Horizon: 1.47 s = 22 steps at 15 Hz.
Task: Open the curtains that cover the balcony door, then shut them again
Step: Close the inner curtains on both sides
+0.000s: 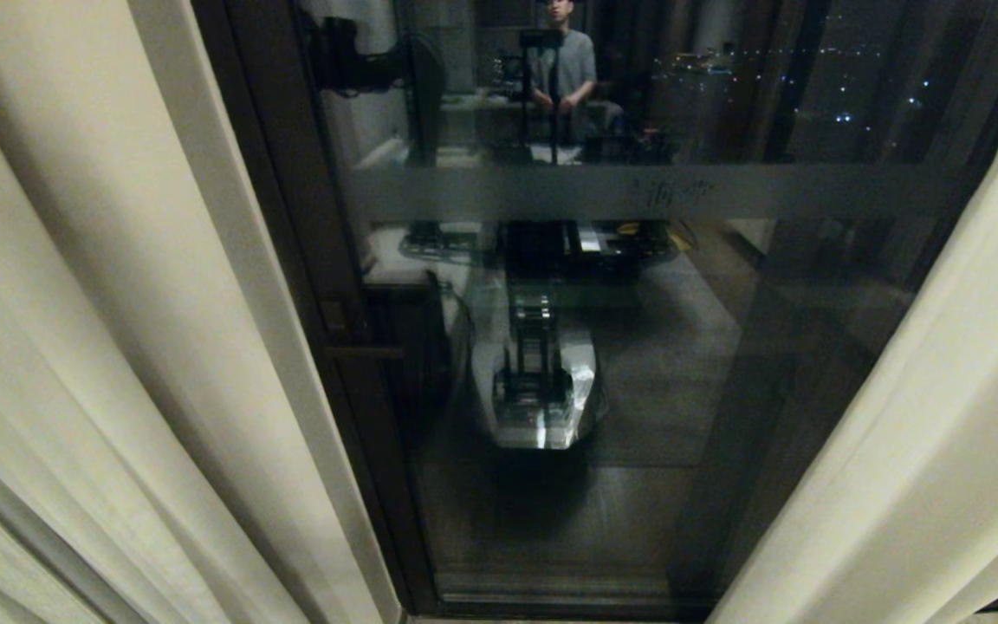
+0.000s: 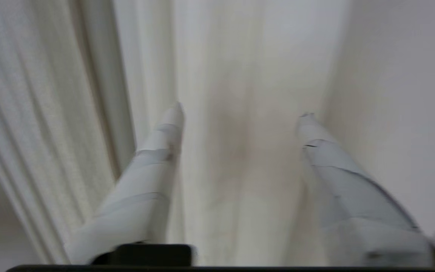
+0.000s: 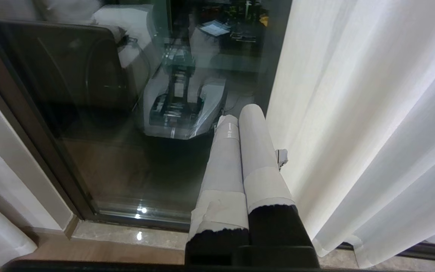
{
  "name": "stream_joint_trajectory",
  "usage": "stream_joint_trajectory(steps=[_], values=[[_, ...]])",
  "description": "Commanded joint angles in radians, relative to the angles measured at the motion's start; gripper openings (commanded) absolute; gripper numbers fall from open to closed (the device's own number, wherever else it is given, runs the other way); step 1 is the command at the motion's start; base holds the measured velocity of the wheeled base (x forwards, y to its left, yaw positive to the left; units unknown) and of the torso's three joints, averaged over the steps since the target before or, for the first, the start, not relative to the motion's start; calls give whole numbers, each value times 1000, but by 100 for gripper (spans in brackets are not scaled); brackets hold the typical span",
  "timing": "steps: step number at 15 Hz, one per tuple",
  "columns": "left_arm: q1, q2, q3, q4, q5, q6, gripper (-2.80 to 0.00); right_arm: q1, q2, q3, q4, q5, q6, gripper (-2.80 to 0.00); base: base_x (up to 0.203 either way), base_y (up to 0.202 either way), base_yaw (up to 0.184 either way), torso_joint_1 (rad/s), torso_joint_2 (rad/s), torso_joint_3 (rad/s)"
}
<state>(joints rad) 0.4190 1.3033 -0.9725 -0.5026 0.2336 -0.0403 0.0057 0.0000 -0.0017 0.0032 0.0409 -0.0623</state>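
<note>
The curtains [image 1: 118, 347] hang parted to both sides, baring the balcony door [image 1: 603, 364], so the closing half looks due. The left gripper [image 2: 240, 113], fingers spread, faces folds of the left panel; it should close on the hemmed edge, probably just ahead, and pull sideways evenly. The right gripper [image 3: 242, 115], fingers pressed together, idles beside the right panel. Dark glass reflects the robot and a standing person [image 1: 564, 61]; a polished stone sill [image 3: 134, 234] runs below.

Faint marks on the balcony door [image 1: 551, 485] band are unreadable.
</note>
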Motion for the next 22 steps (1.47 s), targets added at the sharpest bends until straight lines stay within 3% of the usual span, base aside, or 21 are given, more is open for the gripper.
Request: stream_joint_trajectory(steps=[1, 8, 11, 20, 22], values=[[45, 72, -25, -4, -3, -20, 0, 0, 2, 0, 0, 1, -1, -280, 0, 0, 0, 0, 0, 0], [78, 187, -91, -81, -17, -41, 0, 0, 2, 0, 0, 1, -1, -280, 0, 0, 0, 0, 0, 0], [95, 216, -99, -85, -123, -61, 0, 1, 2, 0, 0, 1, -1, -280, 0, 0, 0, 0, 0, 0], [104, 417, -282, -172, -163, -61, 0, 0, 2, 0, 0, 1, -1, -280, 0, 0, 0, 0, 0, 0], [104, 456, -330, -177, -204, -63, 0, 0, 2, 0, 0, 1, -1, -280, 0, 0, 0, 0, 0, 0]])
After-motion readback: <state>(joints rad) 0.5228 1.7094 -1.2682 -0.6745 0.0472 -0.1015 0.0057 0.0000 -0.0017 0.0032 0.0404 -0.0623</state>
